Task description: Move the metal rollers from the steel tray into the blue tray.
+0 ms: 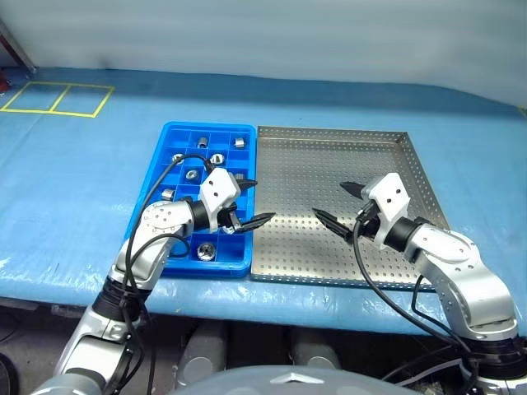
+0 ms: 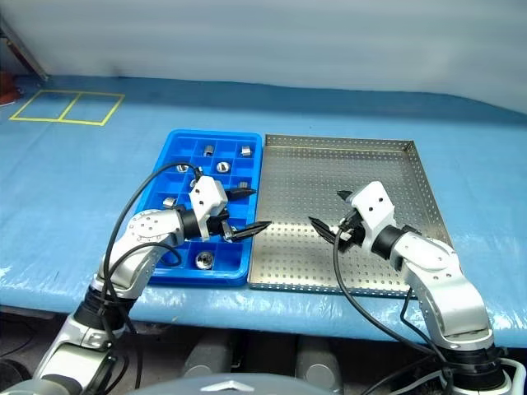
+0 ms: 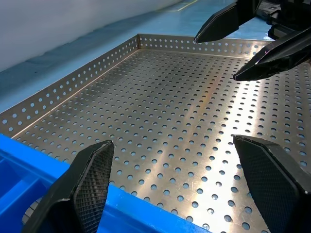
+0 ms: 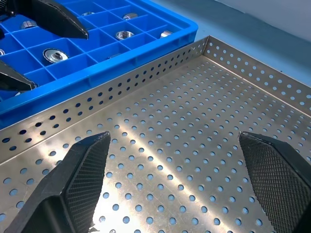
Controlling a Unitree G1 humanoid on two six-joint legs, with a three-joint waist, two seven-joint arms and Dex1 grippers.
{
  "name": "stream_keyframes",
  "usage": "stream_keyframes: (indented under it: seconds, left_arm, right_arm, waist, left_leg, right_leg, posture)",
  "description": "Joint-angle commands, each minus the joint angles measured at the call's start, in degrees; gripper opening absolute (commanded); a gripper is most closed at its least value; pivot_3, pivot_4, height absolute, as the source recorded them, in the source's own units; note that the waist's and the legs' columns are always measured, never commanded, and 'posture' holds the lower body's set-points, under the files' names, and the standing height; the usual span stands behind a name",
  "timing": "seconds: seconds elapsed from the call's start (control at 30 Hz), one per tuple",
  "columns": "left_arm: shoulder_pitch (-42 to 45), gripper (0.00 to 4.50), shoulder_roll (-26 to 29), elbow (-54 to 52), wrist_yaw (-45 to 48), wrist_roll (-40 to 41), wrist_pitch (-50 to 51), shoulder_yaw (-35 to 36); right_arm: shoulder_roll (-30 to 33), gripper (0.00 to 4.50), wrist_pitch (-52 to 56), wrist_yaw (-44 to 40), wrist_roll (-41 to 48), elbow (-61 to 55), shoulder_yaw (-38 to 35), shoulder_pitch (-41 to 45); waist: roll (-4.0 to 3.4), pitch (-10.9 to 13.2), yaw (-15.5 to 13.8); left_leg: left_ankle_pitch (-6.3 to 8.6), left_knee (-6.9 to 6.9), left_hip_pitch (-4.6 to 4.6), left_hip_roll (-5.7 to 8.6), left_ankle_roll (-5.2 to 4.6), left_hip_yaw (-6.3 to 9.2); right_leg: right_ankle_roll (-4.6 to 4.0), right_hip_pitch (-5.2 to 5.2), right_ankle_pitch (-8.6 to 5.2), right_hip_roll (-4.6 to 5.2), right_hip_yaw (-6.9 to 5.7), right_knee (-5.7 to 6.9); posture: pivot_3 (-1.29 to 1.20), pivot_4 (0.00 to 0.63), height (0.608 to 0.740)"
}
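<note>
metal rollers (image 1: pixel 205 249): I count nine, all sitting in the blue tray's compartments, one per cell. Four are up at the far end, one by the left wall, three half hidden behind the left arm, and one near the front edge. A couple more might be tucked behind the arm, can't tell.
blue tray (image 1: pixel 176 132): just one, on the blue table cover, its long right wall right up against the steel tray.
steel tray (image 1: pixel 338 138): one, and the perforated floor looks bare from every angle, no rollers on it.
left gripper (image 1: pixel 250 201): fingers spread wide, nothing between them, hovering over the blue tray's right edge where it meets the steel tray.
right gripper (image 1: pixel 337 204): also spread wide and empty, above the middle of the steel tray, tips pointing toward the left gripper.
grippers: two total, near each other but apart.
</note>
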State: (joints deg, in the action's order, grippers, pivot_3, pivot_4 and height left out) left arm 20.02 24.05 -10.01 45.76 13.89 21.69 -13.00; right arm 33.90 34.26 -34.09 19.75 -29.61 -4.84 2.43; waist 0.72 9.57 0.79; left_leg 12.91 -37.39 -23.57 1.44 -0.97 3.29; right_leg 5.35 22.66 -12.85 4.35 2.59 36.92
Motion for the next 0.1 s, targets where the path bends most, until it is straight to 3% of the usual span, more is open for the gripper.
stream_keyframes:
  seconds: [0.03,0.1]
  left_arm:
    - [0.2,4.27,-0.2,-0.8,-0.3,-0.3,-0.4,0.2]
    - [0.2,4.27,0.0,-0.9,-0.2,-0.2,-0.4,0.2]
  right_arm:
    - [0.2,4.47,-1.2,0.1,0.0,-1.7,-0.1,0.4]
    - [0.1,4.47,-1.2,0.2,-0.1,-1.7,0.1,0.4]
  waist:
    - [0.0,0.0,0.0]
    - [0.0,0.0,0.0]
  left_leg:
    - [0.0,0.0,0.0,0.0,0.0,0.0]
    - [0.0,0.0,0.0,0.0,0.0,0.0]
  right_leg:
    - [0.0,0.0,0.0,0.0,0.0,0.0]
    - [0.0,0.0,0.0,0.0,0.0,0.0]
  posture:
    - [-0.01,0.15,0.74]
    - [-0.01,0.15,0.74]
